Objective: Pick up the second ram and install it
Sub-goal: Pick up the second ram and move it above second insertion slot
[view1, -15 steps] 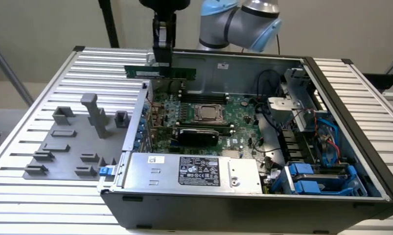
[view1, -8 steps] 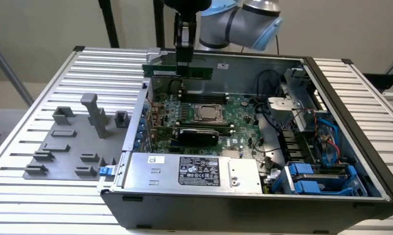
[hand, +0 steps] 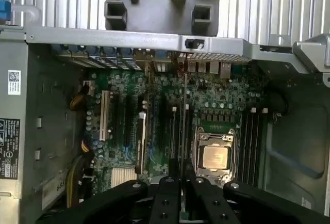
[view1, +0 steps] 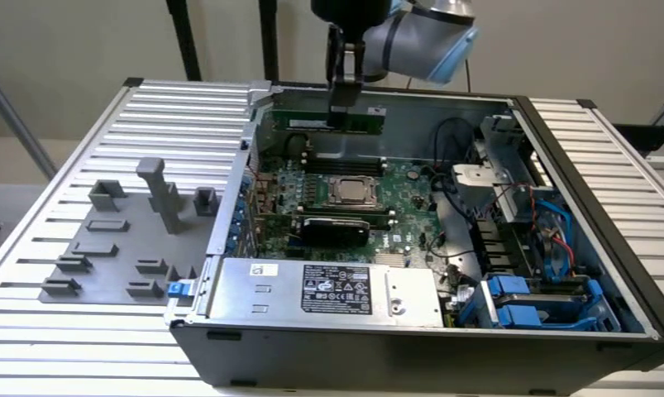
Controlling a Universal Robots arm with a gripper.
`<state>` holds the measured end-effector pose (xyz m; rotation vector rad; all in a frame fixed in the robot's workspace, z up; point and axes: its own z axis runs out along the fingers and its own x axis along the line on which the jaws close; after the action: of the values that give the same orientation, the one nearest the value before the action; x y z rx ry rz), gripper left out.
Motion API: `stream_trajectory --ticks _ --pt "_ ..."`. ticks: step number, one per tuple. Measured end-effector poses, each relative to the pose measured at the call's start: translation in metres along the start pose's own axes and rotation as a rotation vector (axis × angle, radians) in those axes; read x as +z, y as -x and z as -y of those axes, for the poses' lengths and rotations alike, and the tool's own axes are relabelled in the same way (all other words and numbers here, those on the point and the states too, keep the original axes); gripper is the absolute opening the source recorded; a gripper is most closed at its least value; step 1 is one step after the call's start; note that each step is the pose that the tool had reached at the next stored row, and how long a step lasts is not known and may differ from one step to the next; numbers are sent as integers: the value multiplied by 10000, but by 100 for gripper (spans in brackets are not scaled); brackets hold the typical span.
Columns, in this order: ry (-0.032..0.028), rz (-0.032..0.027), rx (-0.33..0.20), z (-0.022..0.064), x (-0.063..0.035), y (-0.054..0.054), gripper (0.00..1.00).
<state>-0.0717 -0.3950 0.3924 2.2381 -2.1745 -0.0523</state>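
- Tool [view1: 341, 109] clamped on the second ram [view1: 308, 123], held level.
- It hangs above the motherboard [view1: 403, 186] inside the open computer case [view1: 420, 347].
- Case rests on the slatted desk [view1: 78, 141].

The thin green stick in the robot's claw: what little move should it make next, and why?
Probably ease it down a little toward the slots. The gripper holds the thin dark-green ram stick on its edge, up near the case's rim, apparently above the long black memory slots beside the silver processor, not yet touching them.
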Motion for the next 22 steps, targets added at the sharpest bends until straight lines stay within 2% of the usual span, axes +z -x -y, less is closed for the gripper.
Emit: stream_trajectory --ticks 8,18,22 --pt "1 0 0 212 141 233 0" --pt "19 6 68 416 316 309 0" --pt "20 8 116 432 388 357 0"
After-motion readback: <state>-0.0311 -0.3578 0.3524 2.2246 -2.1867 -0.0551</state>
